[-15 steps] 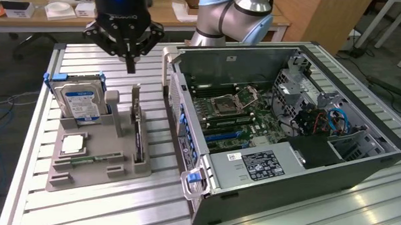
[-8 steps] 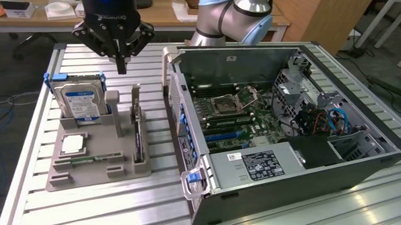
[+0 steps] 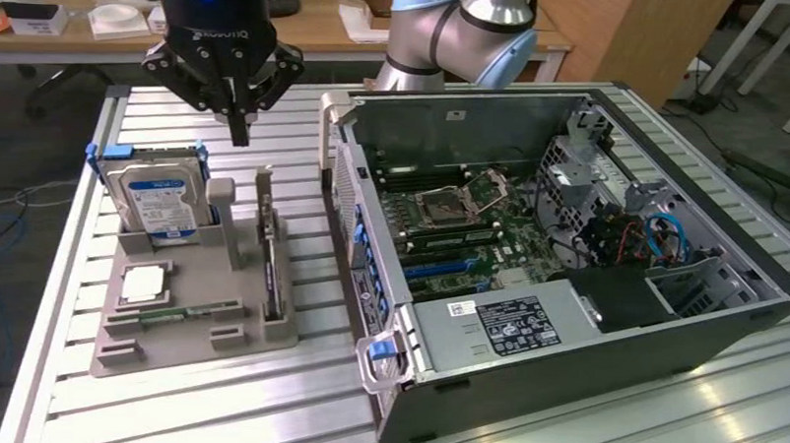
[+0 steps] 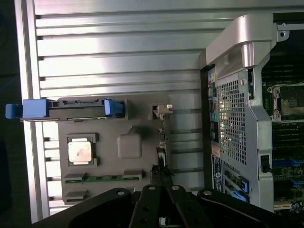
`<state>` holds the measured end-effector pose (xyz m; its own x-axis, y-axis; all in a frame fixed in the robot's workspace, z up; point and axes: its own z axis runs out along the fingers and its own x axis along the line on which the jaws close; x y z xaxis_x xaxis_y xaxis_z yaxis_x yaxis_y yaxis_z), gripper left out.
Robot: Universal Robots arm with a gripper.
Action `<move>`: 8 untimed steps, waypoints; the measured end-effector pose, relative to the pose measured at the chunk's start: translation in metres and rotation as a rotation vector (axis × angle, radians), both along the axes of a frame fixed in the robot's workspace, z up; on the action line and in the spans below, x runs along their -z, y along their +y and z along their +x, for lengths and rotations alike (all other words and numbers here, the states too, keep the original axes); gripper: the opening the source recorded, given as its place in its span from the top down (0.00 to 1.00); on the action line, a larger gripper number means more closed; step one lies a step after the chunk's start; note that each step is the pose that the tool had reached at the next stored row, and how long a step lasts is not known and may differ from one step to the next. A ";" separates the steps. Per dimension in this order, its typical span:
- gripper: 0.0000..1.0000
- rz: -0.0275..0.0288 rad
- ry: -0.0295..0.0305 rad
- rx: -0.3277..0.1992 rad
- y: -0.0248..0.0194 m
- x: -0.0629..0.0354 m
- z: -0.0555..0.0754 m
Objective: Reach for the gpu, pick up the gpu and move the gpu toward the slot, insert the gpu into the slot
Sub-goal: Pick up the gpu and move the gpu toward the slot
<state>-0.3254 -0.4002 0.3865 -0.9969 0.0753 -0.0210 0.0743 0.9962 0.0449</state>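
Observation:
The gpu (image 3: 274, 269) is a thin dark card standing on edge in the grey holder (image 3: 194, 318), beside an upright post. In the wrist view the gpu (image 4: 162, 154) appears edge-on, running toward my fingers (image 4: 147, 206). My gripper (image 3: 240, 127) hangs above the far end of the holder, between the hard drive and the gpu, its fingers drawn together to a point and holding nothing. It touches nothing. Blue slots (image 3: 436, 268) lie on the motherboard inside the open computer case (image 3: 564, 287).
A silver blue-labelled hard drive (image 3: 160, 200) stands upright in the holder, and a small square silver chip (image 3: 143, 285) lies flat in front of it. A memory stick (image 4: 102, 178) lies in the holder. The case wall (image 3: 349, 210) rises close beside the gpu.

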 end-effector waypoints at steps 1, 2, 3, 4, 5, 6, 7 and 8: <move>0.89 0.0001 0.0000 0.000 0.0000 0.0000 0.000; 0.89 0.0000 0.0000 0.000 0.0000 0.0000 0.000; 0.89 0.0000 0.0000 0.000 0.0000 0.0000 0.000; 0.83 0.0001 0.0000 0.000 0.0000 0.0000 0.000; 0.77 0.0000 0.0000 0.000 0.0000 0.0000 0.000; 0.77 0.0000 0.0000 0.000 0.0000 0.0000 0.000; 0.71 0.0000 0.0000 0.000 0.0000 0.0000 0.000; 0.65 0.0000 0.0000 0.000 0.0000 0.0000 0.000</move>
